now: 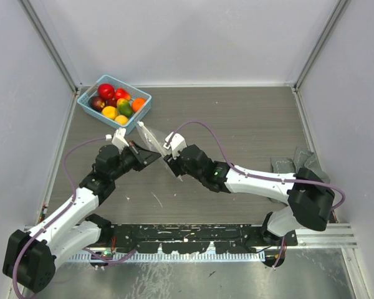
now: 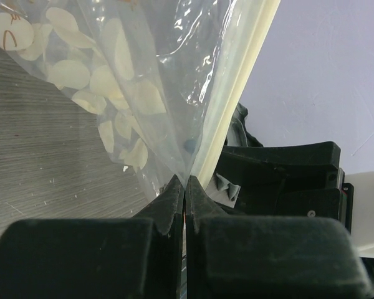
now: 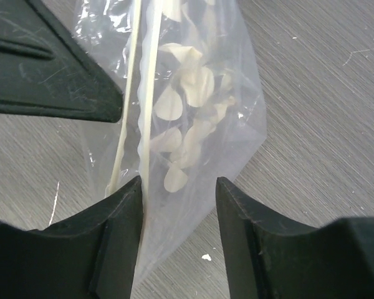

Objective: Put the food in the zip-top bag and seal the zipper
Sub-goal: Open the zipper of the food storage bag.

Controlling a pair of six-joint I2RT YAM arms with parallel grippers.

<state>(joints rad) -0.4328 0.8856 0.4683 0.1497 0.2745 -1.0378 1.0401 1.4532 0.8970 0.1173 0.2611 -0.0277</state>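
The zip-top bag (image 1: pixel 151 141) is clear with white flecks and hangs just above the table between my two grippers. My left gripper (image 1: pixel 154 156) is shut on the bag's edge (image 2: pixel 131 75) beside the pale zipper (image 2: pixel 240 81); its fingertips (image 2: pixel 174 187) meet. My right gripper (image 1: pixel 169 163) is open, its jaws astride the bag (image 3: pixel 199 112), with the zipper (image 3: pixel 146 93) against its left finger (image 3: pixel 121 199). The food (image 1: pixel 115 103), several red, yellow, orange and green fruits, lies in the light-blue basket (image 1: pixel 128 85) at the back left.
A crumpled grey object (image 1: pixel 293 163) lies at the table's right edge by the right arm's elbow. White walls stand on three sides. A metal rail (image 1: pixel 318 233) runs along the near edge.
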